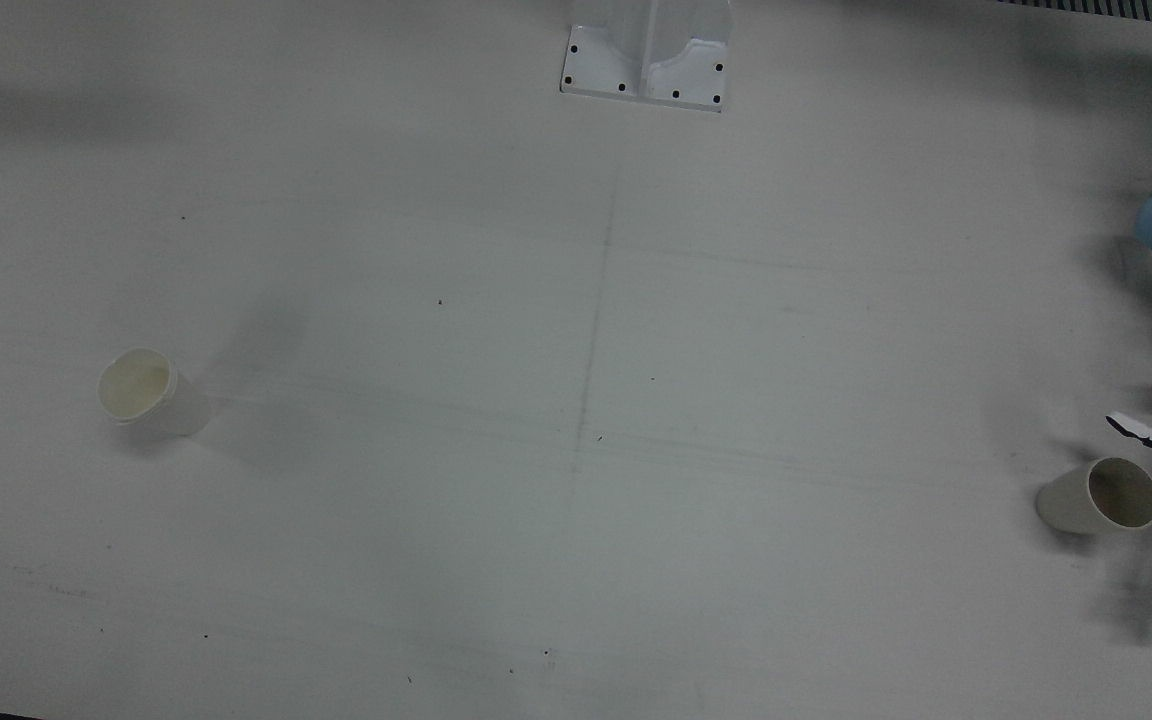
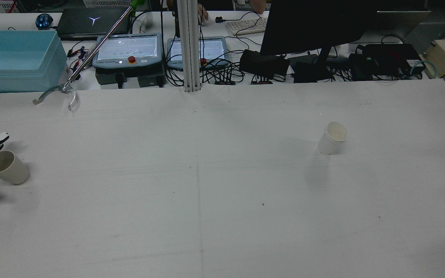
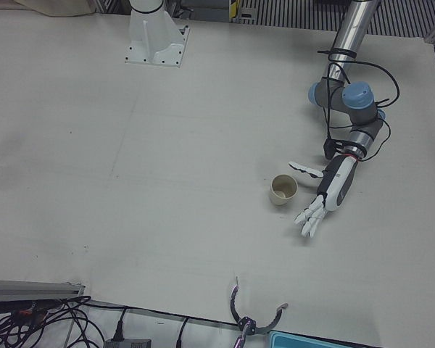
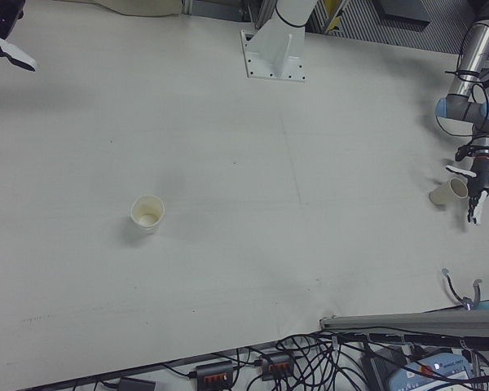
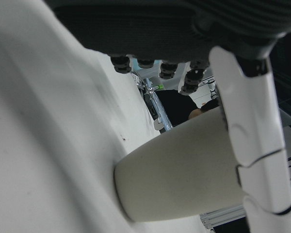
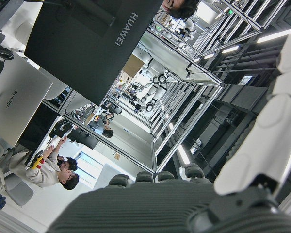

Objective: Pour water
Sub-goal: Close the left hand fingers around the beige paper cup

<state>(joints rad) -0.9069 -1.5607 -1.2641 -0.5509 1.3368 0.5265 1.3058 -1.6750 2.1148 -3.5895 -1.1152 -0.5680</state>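
Note:
A beige cup stands upright near the table's edge on my left arm's side, also visible in the rear view and the left-front view. My left hand is right beside it, open, its thumb and fingers spread on either side of the cup with a small gap. The left hand view shows the cup's wall close to the palm. A white cup stands upright far off on the other half. My right hand hangs high at the table's far corner, open and empty.
The white arm pedestal is bolted at the table's middle rear. A metal reach-grabber lies over the operators' edge beside a blue bin. Pendants, cables and a monitor sit behind that edge.

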